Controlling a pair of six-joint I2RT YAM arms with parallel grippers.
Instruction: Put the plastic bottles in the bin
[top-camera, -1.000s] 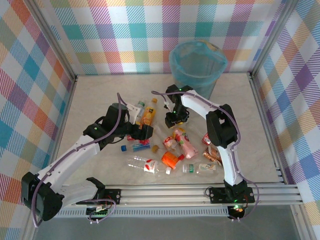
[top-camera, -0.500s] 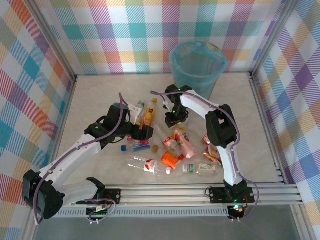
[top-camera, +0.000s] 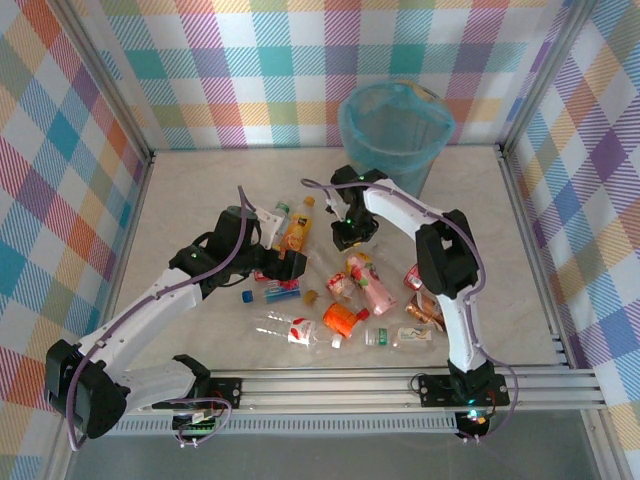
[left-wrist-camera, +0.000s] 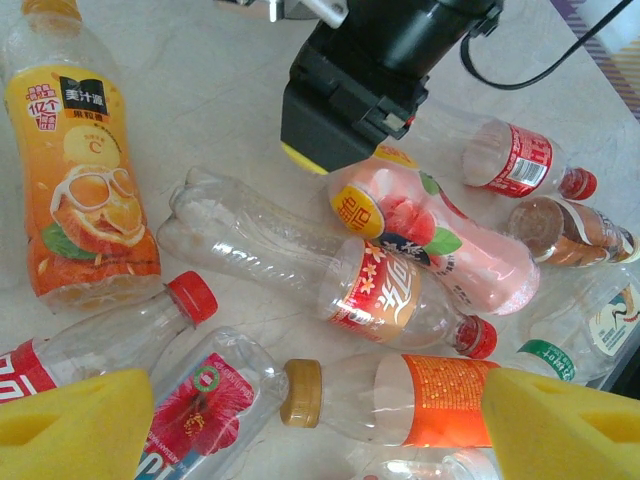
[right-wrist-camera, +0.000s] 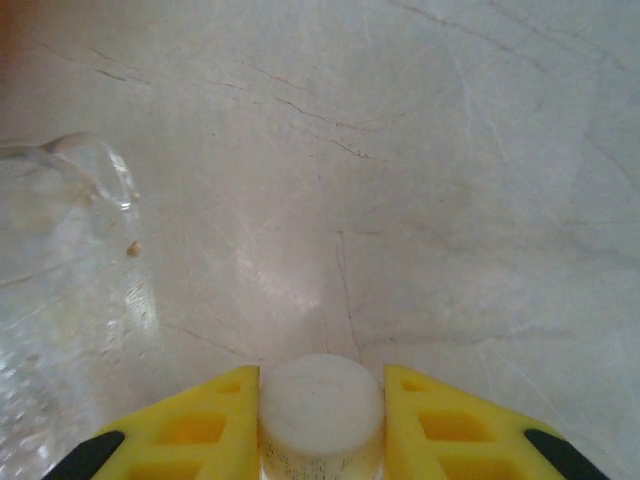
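The plastic bottles lie heaped on the table nearest me, left claw spread empty above them; just beyond, the right claw has now pinched shut on one bottle's white cap, so it can go to the bin behind

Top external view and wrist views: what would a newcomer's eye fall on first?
A heap of plastic bottles lies in the middle of the table, and the bin with its blue bag stands at its far edge. In the right wrist view, the right gripper is shut on a white cap.
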